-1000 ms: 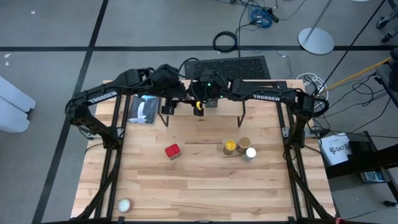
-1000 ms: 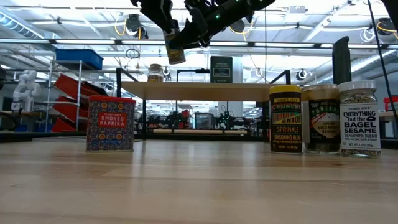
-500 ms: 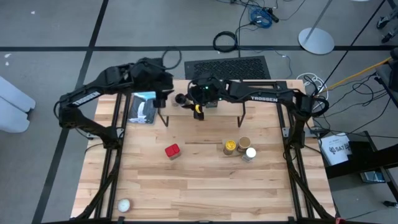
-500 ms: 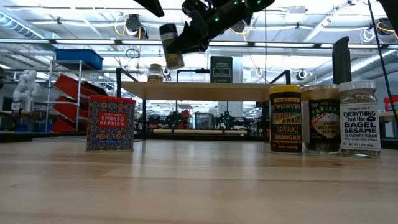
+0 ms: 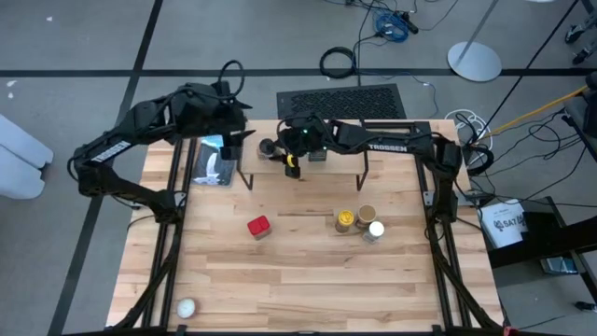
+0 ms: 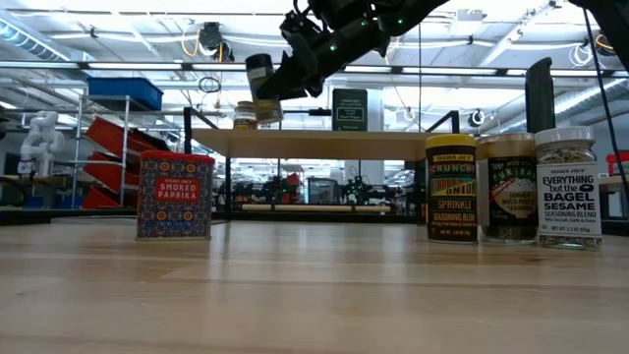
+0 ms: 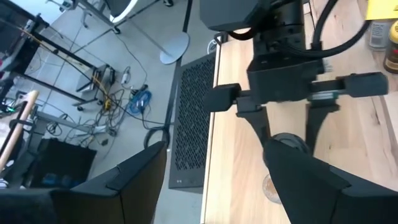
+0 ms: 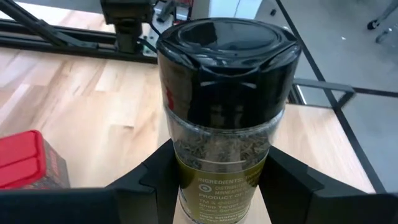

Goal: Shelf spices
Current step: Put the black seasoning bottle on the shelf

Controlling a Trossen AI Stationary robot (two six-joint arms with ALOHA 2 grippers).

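Observation:
My right gripper (image 8: 217, 186) is shut on a small dark-lidded spice jar (image 6: 260, 88) and carries it above the shelf (image 6: 324, 144), a light plank on thin black legs at the table's far side. On the shelf stand a tan-lidded jar (image 6: 246, 115) and a black square tin (image 6: 349, 108). My left gripper (image 7: 217, 186) is open with nothing in it, raised left of the jar near the far left (image 5: 235, 142). On the table rest the red tin (image 5: 258, 226) and three jars (image 5: 362, 222). My right gripper pinches the jar's lower, labelled body (image 8: 214, 180) between its two fingers (image 8: 155, 180), one on either side. The fingers reach in from the table's right, slanting a little downward. The jar is lifted clear above the shelf, lid up, nearly upright.
A flat blue-and-black package (image 5: 215, 163) lies left of the shelf. A small white ball (image 5: 186, 307) sits near the table's near left corner. The near part of the tabletop (image 5: 308, 271) is otherwise bare wood.
My left gripper has drawn away from the jar, up and toward the table's far left, staying open. My right gripper has carried the jar a little toward the table's left and slightly down, above the shelf.

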